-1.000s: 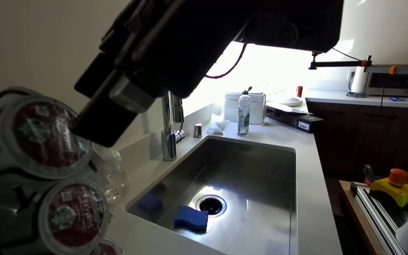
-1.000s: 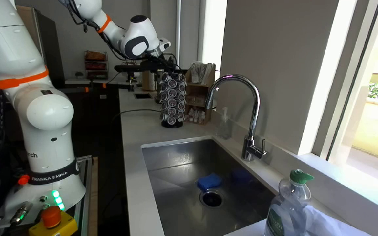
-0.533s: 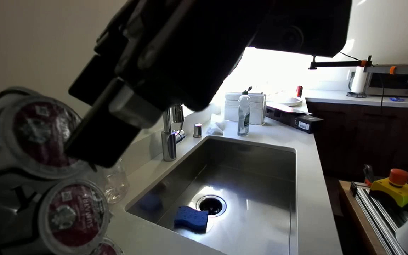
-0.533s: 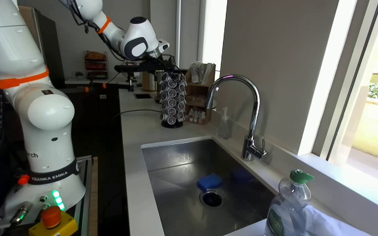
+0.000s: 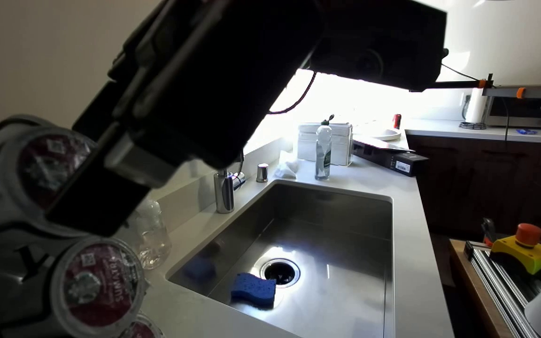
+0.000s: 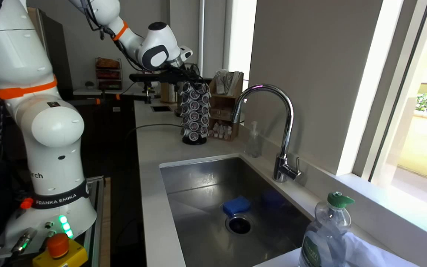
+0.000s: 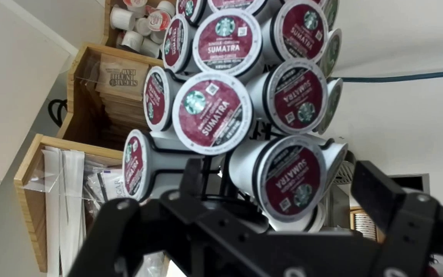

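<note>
A tall black wire rack [image 6: 194, 139] holds several white coffee pods with dark red Sumatra lids. My gripper [image 7: 281, 181] stands open at the rack's upper end, its black fingers [image 7: 375, 188] wide apart. Between them in the wrist view sits a pod [image 7: 294, 181], still in its wire ring; no finger is seen to press on it. Beside it, nearer the left finger, is another pod [image 7: 212, 112]. In an exterior view the gripper [image 5: 85, 176] covers part of a pod lid [image 5: 54, 159] close to the camera. Whether it touches anything there I cannot tell.
A wooden organiser [image 7: 79, 100] with sugar packets and creamers stands beside the rack. A cable [image 7: 398, 78] runs across the counter. The faucet [image 6: 287, 126], soap pump bottle [image 6: 252, 142] and steel sink [image 5: 331, 225] with a blue sponge [image 5: 253, 289] lie further along.
In an exterior view my gripper has moved left and down over the near pod lid. Its fingers look farther apart than a second ago. Rack and pods stay put.
</note>
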`<state>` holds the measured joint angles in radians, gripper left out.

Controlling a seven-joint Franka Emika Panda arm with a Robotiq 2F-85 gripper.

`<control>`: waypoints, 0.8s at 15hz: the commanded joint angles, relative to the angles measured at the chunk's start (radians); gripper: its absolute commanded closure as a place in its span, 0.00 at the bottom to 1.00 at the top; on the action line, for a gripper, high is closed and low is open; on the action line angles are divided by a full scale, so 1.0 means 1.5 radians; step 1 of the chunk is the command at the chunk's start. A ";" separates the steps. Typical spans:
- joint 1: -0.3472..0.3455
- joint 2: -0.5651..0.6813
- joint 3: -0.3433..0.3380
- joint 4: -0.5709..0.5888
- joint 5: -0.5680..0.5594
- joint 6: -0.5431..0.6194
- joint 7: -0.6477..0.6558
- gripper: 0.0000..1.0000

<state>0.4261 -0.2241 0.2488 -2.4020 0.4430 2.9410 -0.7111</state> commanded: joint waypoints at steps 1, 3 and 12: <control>0.006 0.024 0.006 0.014 0.007 0.033 0.003 0.00; 0.006 0.031 0.007 0.020 0.004 0.040 0.004 0.00; 0.004 0.051 0.012 0.036 0.002 0.047 0.003 0.26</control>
<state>0.4287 -0.1704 0.2604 -2.3590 0.4430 2.9836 -0.7111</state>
